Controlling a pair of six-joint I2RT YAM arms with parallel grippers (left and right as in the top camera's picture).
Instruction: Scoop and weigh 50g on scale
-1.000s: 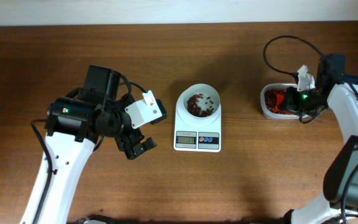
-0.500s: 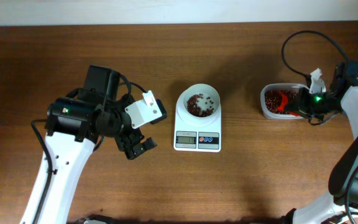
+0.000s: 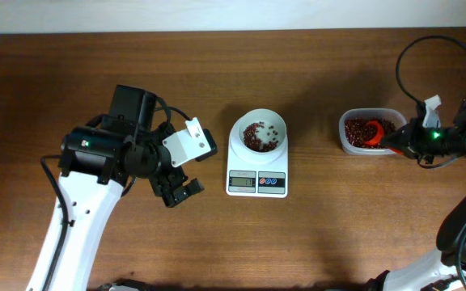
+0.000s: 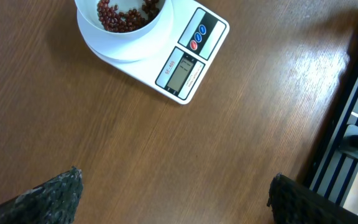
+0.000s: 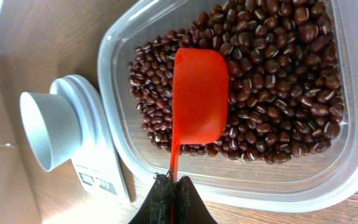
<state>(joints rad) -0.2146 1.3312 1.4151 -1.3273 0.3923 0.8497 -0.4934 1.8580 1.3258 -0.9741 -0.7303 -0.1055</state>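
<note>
The white scale (image 3: 257,179) stands mid-table with its round white bowl (image 3: 258,133) holding a small heap of dark red-brown beans (image 3: 256,137). To its right, my right gripper (image 3: 396,139) is shut on the thin handle of a red scoop (image 3: 370,132), whose cup lies on the beans (image 5: 272,74) in a clear plastic container (image 3: 369,147). The right wrist view shows the scoop (image 5: 199,93) with no beans in it, and the gripper (image 5: 173,186) pinching the handle. My left gripper (image 3: 180,190) hangs open left of the scale (image 4: 188,56), over bare table, its fingertips (image 4: 58,193) far apart.
A black cable loops over the back right of the table (image 3: 427,48). The table's far edge meets a pale wall at the top. In the left wrist view, a dark slatted frame (image 4: 353,124) shows beyond the table's edge.
My right arm has drawn back to the right, and the scoop has slid a little right inside the container. The left arm and the scale have not moved.
</note>
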